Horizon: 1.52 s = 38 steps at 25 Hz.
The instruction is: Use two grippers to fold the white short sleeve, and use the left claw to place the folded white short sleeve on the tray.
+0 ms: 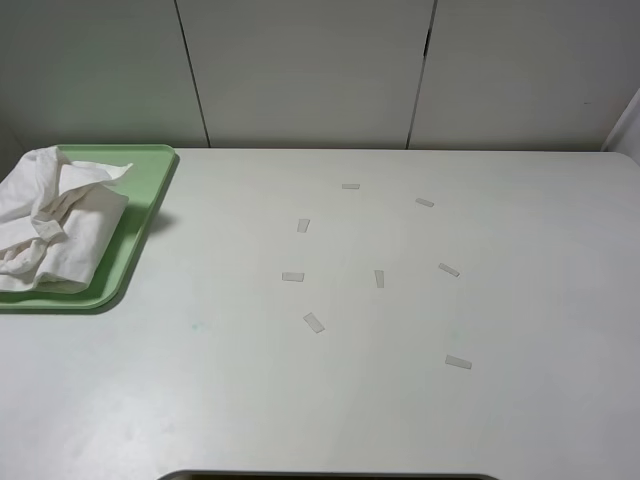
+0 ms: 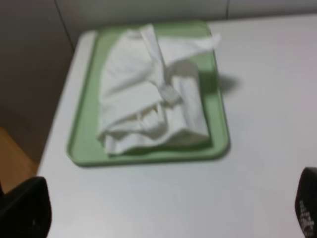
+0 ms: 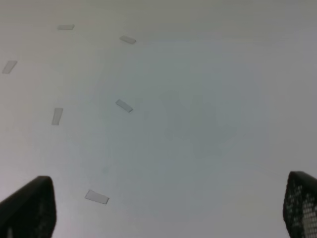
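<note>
So the white short sleeve (image 1: 55,220) is already sitting on the tray (image 1: 150,190), which is parked at the far left corner of the counter (image 1: 400,400). It's a bunched-up, loosely folded bundle rather than a crisp square, with one flap poking off toward the tray's right rim, but it looks fully inside the rim on the sides I can see. My read is the drop-off is done, so the task looks pretty much finished.

The left hand (image 2: 163,218) is spread wide with nothing between its fingers, hanging back from the tray on the near side and looking straight at the shirt. That fits a hand that's let go and is clear of the cloth.

The middle of the counter just has a scatter of small pale tape strips (image 1: 313,322), probably markers for where the shirt gets laid out. Nothing sits on them.

The right hand (image 3: 163,218) is spread wide too, empty, hanging back from those strips on the near side, well away from the tray. Neither arm shows in the overhead view.
</note>
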### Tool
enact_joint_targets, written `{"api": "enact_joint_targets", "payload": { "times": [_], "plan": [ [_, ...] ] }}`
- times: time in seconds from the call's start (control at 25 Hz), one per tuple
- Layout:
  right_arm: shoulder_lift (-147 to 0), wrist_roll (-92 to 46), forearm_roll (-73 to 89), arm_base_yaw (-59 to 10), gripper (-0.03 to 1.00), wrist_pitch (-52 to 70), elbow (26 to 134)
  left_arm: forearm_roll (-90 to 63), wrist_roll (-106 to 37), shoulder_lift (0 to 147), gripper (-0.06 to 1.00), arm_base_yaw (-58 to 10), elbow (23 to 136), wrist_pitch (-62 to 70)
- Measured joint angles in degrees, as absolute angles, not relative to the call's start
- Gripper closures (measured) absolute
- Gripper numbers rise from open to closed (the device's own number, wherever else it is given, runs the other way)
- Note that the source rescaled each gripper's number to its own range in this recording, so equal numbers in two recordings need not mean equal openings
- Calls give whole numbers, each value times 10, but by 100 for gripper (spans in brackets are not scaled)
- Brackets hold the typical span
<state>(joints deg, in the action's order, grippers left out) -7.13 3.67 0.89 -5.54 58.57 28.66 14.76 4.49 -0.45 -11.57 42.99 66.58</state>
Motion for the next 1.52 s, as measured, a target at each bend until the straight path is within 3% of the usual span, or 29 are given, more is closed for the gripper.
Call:
{"api": "enact_joint_targets", "payload": {
  "times": [0.32,0.76,1.52],
  "plan": [
    [-71,37,9,-55,-3,586,287,96,58,-5,-3,-88,287,633],
    [-71,37,9,-55,-3,586,287,79,47,-4,-3,-33,276,614],
    [-71,37,9,-55,-3,586,287,79,47,-4,-3,-31,276,614]
  ]
}}
